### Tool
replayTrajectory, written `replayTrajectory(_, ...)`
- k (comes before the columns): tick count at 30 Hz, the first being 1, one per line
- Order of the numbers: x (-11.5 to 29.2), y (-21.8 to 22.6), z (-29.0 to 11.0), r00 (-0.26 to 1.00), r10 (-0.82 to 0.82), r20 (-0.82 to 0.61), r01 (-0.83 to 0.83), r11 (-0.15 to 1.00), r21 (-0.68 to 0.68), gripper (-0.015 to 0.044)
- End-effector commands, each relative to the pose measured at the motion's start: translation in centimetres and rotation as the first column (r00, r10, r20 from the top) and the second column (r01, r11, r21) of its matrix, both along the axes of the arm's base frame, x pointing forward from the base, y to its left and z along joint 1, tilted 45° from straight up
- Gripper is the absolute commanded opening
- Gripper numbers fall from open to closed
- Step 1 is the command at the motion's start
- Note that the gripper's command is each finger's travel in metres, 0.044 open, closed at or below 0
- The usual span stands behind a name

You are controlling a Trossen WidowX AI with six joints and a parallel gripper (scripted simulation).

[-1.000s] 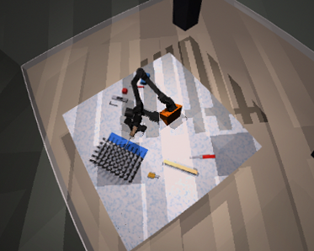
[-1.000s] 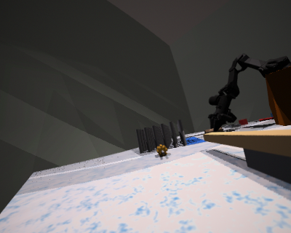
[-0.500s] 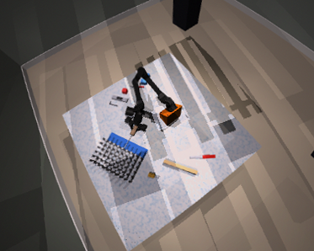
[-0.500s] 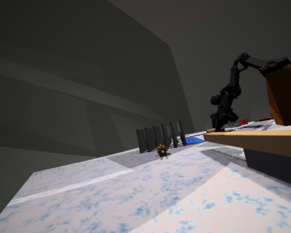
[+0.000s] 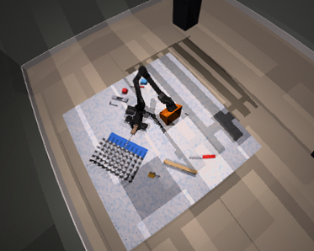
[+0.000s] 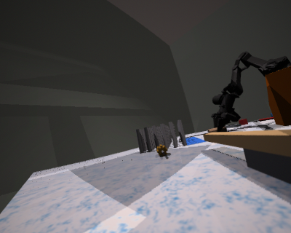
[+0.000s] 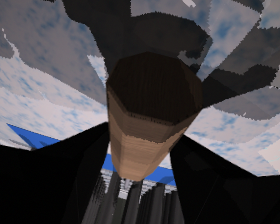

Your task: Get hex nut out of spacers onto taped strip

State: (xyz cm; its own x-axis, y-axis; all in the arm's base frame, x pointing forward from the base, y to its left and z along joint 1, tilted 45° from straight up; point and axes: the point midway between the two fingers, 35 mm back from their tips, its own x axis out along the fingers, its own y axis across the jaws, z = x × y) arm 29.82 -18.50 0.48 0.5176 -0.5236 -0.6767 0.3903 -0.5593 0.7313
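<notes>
My gripper (image 5: 136, 127) (image 6: 220, 127) is shut on the wooden handle (image 5: 134, 129) (image 7: 149, 131) of a hook tool. It hangs just behind the blue taped strip (image 5: 134, 147) (image 6: 194, 140) (image 7: 28, 138). The tool's thin metal shaft (image 5: 127, 139) slants down over the strip towards the field of standing grey spacers (image 5: 116, 160) (image 6: 160, 136) (image 7: 134, 216). The wrist view looks down the handle onto the spacer tops. The hex nut is hidden among the spacers; I cannot see it.
A small brass object (image 5: 152, 175) (image 6: 161, 150) lies on the mat outside the field. A wooden stick (image 5: 180, 166) (image 6: 247, 140) and a red-handled screwdriver (image 5: 204, 157) lie to the right. A red block (image 5: 124, 90), a blue block (image 5: 144, 81) and grey parts (image 5: 118, 99) lie behind the arm's orange base (image 5: 170, 115).
</notes>
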Motion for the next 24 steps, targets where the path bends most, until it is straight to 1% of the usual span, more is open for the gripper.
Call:
replayTrajectory(1, -0.3, -0.1, 0.2, 1.000, 0.000, 0.001, 0.000, 1.000, -0.001, 0.0000)
replayTrajectory(24, -1.7, -0.4, 0.6, 1.000, 0.000, 0.000, 0.000, 1.000, -0.001, 0.0000)
